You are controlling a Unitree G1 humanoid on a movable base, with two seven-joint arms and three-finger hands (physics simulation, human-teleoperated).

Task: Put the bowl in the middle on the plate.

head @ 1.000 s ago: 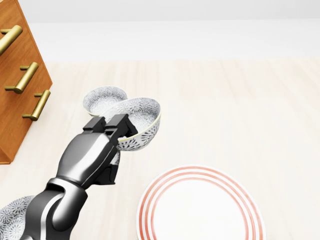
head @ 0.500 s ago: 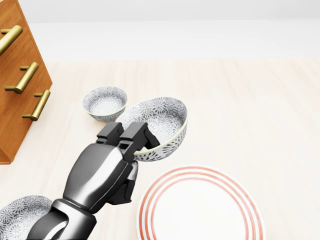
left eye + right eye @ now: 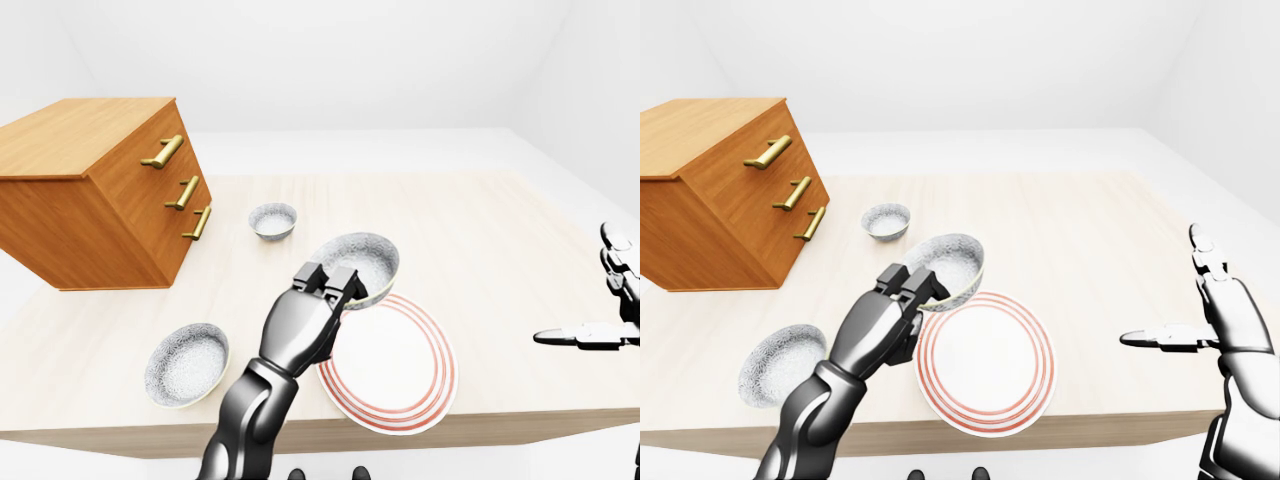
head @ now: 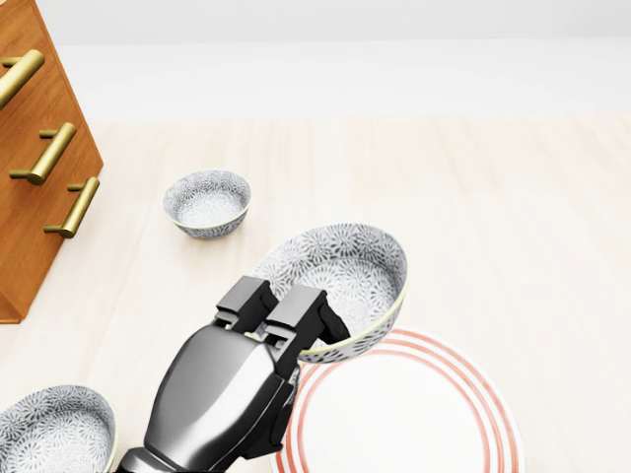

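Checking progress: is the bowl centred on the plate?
No, the bowl in the left robot hand overlaps the plate only at its upper-left rim.

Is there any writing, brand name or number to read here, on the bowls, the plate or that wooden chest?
None: no words, numbers or signs show in any view.
The carried bowl, the small bowl and the lower-left bowl bear only a grey flower pattern.
The plate has only red rings.
The wooden chest has only plain brass handles.
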